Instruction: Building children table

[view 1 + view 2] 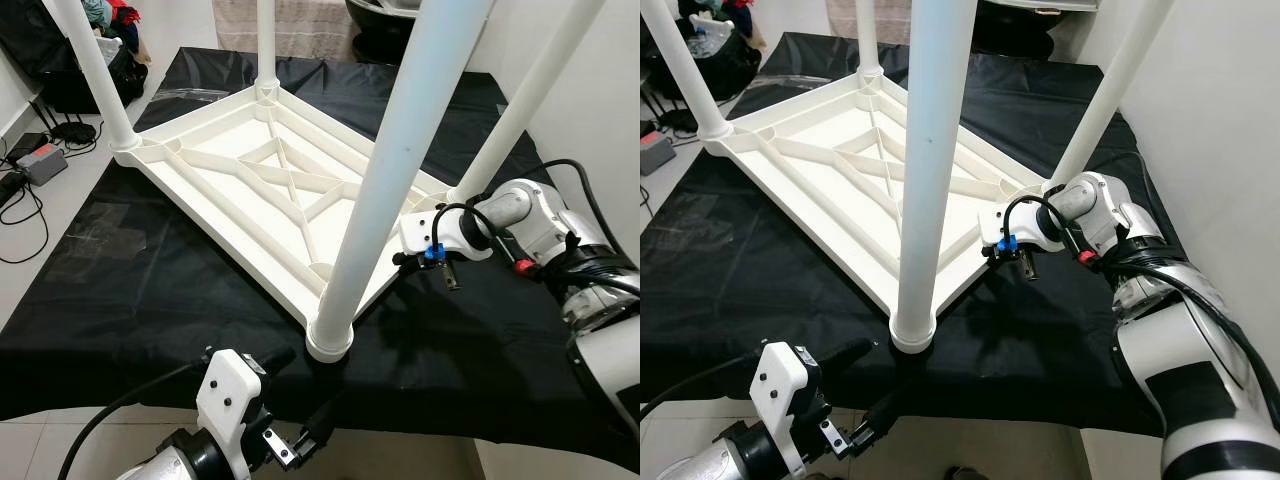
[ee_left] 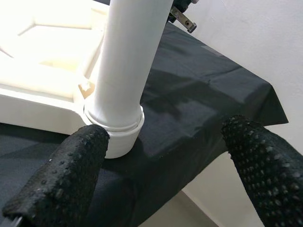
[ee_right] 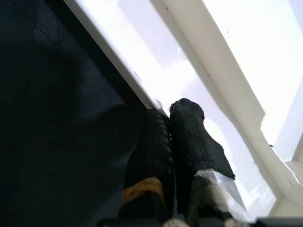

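Head views: the upturned white children's table (image 1: 270,190) lies on the black cloth (image 1: 140,280), legs up. The near leg (image 1: 385,190) could tip loose if its socket is bumped.
Left wrist view: left end effector (image 2: 163,165) gapes wide, empty, before that leg's base.
Right wrist view: right end effector (image 3: 169,142) pinched closed against the table's rim; it may slip off.
No readable writing

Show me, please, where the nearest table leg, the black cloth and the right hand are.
nearest table leg (image 1: 385,190), left eye view, middle of shaft
black cloth (image 1: 130,290), left eye view, bare part
right hand (image 3: 171,124), right wrist view, between fingertips
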Motion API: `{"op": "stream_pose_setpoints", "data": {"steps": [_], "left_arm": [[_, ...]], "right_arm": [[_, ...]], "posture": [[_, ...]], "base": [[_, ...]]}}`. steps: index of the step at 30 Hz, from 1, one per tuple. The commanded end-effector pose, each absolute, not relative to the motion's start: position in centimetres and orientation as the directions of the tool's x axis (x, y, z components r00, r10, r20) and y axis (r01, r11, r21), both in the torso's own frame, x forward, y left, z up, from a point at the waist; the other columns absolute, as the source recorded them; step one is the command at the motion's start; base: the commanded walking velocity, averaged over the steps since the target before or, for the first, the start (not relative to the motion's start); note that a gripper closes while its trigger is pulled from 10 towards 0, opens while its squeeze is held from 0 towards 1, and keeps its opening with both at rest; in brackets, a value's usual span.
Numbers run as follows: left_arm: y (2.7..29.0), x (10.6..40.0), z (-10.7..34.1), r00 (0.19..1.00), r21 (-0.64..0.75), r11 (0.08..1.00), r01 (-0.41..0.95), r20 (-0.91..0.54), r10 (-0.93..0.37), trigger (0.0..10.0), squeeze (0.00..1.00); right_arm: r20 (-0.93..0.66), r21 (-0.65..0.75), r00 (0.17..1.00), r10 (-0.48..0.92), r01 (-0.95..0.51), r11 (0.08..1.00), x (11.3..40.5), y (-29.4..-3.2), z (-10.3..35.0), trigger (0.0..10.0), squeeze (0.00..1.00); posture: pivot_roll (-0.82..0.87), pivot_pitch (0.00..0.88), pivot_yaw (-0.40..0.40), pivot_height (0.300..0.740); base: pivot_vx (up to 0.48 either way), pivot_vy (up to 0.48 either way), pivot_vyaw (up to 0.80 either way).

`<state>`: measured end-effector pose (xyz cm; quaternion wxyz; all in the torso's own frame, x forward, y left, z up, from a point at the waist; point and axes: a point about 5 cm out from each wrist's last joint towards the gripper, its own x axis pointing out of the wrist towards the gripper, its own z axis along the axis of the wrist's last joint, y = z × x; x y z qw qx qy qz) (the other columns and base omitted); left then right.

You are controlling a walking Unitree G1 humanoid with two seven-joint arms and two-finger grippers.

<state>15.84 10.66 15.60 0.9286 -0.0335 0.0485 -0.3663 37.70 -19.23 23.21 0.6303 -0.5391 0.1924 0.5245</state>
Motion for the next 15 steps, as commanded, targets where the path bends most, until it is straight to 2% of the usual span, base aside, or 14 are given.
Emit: {"op": "stream_pose_setpoints", "data": {"steps": [1, 4, 5, 6, 9, 10, 13, 14, 15], "left_arm": [[10.4, 15.6, 15.5, 0.717, -0.121, 0.72, 0.684, -0.074, -0.693, 10.0, 0.0], [10.4, 15.6, 15.5, 0.717, -0.121, 0.72, 0.684, -0.074, -0.693, 10.0, 0.0], [10.4, 15.6, 15.5, 0.717, -0.121, 0.72, 0.684, -0.074, -0.693, 10.0, 0.0], [10.4, 15.7, 15.5, 0.716, -0.121, 0.719, 0.684, -0.073, -0.694, 10.0, 0.0], [10.4, 15.7, 15.5, 0.716, -0.121, 0.719, 0.684, -0.073, -0.694, 10.0, 0.0], [10.4, 15.7, 15.5, 0.716, -0.122, 0.718, 0.685, -0.073, -0.695, 10.0, 0.0], [10.4, 15.7, 15.5, 0.716, -0.122, 0.718, 0.685, -0.073, -0.695, 10.0, 0.0], [10.4, 15.7, 15.5, 0.715, -0.122, 0.718, 0.685, -0.073, -0.695, 10.0, 0.0], [10.4, 15.7, 15.5, 0.715, -0.122, 0.718, 0.685, -0.073, -0.695, 10.0, 0.0]], "right_arm": [[-0.866, -0.369, 0.294, 0.404, -0.922, -0.121, 37.0, -20.5, 20.9, 0.0, 0.0], [-0.866, -0.358, 0.287, 0.409, -0.928, -0.108, 36.9, -20.5, 20.8, 0.0, 0.0], [-0.867, -0.363, 0.281, 0.411, -0.922, -0.135, 36.7, -20.6, 20.4, 4.5, 0.0], [-0.856, -0.389, 0.298, 0.422, -0.91, -0.146, 36.6, -20.4, 20.2, 10.0, 0.0], [-0.856, -0.389, 0.298, 0.422, -0.91, -0.146, 36.6, -20.4, 20.2, 10.0, 0.0], [-0.845, -0.413, 0.307, 0.439, -0.895, -0.169, 36.6, -19.8, 19.9, 10.0, 0.2], [-0.845, -0.413, 0.307, 0.439, -0.895, -0.169, 36.6, -19.8, 19.9, 10.0, 0.2], [-0.829, -0.436, 0.321, 0.459, -0.884, -0.169, 36.8, -19.2, 19.9, 10.0, 1.0], [-0.829, -0.436, 0.321, 0.459, -0.884, -0.169, 36.8, -19.2, 19.9, 10.0, 1.0]], "posture": [[0.01, 0.2, -0.11, 0.74], [0.0, 0.201, -0.109, 0.74], [0.0, 0.201, -0.11, 0.74], [0.0, 0.202, -0.11, 0.74], [0.0, 0.202, -0.11, 0.74], [0.0, 0.202, -0.109, 0.74], [0.0, 0.202, -0.109, 0.74], [0.01, 0.203, -0.111, 0.74], [0.01, 0.203, -0.111, 0.74]], "base": [[0.0, 0.0, 0.0], [0.0, 0.0, 0.0], [0.0, 0.0, 0.0], [0.0, 0.0, 0.0], [0.0, 0.0, 0.0], [0.0, 0.0, 0.0], [0.0, 0.0, 0.0], [0.0, 0.0, 0.0], [0.0, 0.0, 0.0]]}}
